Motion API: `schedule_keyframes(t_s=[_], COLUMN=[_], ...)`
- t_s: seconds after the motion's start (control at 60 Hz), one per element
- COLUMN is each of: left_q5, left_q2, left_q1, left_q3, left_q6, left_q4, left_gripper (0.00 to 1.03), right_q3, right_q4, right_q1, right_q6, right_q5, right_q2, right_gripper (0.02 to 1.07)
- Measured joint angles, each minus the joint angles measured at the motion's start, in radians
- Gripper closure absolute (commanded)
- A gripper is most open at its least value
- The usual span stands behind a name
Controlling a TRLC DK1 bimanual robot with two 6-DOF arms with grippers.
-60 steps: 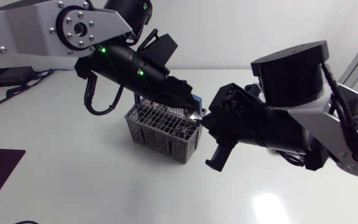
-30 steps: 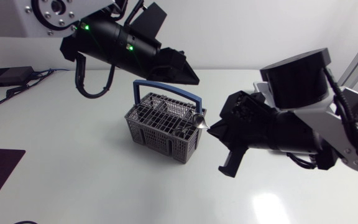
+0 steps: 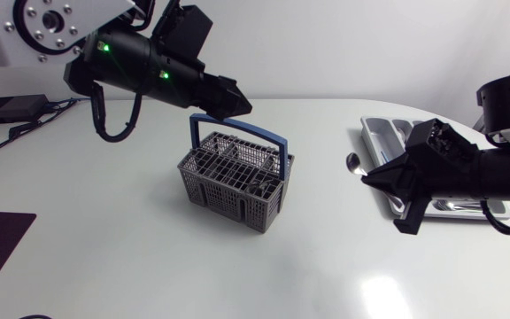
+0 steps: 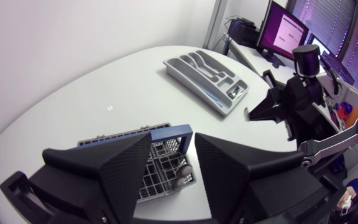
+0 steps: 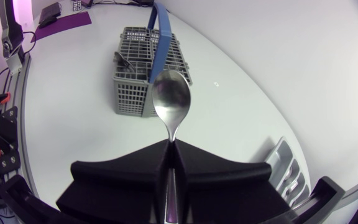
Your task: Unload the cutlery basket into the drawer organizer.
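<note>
White table (image 3: 149, 266), right pincer (image 5: 169, 144) clamped on spoon (image 5: 171, 99) jutting ahead, left pincer (image 4: 173, 142) agape above basket (image 3: 233, 186)

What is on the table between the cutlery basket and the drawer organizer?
Nothing: the head view shows bare table there; only the spoon in the right gripper hangs beside the drawer organizer.

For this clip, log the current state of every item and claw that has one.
cutlery basket: upright, not empty.
spoon: gripped by its handle, held in the air, bowl sticking out ahead of the claw.
drawer organizer: lying flat, partly filled.
left claw: open, holding nothing, above the basket.
right claw: shut on the spoon.
</note>
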Motion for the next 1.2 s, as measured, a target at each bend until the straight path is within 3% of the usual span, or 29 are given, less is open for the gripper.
schedule_keyframes(t_s=[0.267,0.517,0.767,1.2], left_q5=[-0.178,-0.241,-0.309,-0.391], left_q2=[-0.058,-0.074,-0.081,-0.094], left_q1=[-0.05,-0.081,-0.128,-0.172], left_q3=[-0.118,-0.186,-0.269,-0.372], left_q6=[0.09,0.175,0.254,0.359], left_q4=[0.117,0.16,0.218,0.309], left_gripper=[0.52,0.52,0.52,0.52], right_q3=[0.003,0.084,0.203,0.408], right_q4=[-0.065,-0.103,-0.128,-0.116], right_q1=[-0.258,-0.476,-0.619,-0.745], right_q6=[-0.22,-0.443,-0.625,-0.807], right_q5=[-0.108,-0.14,-0.131,-0.022], right_q2=[0.133,0.337,0.514,0.796], right_gripper=[1.01,1.01,1.01,1.01])
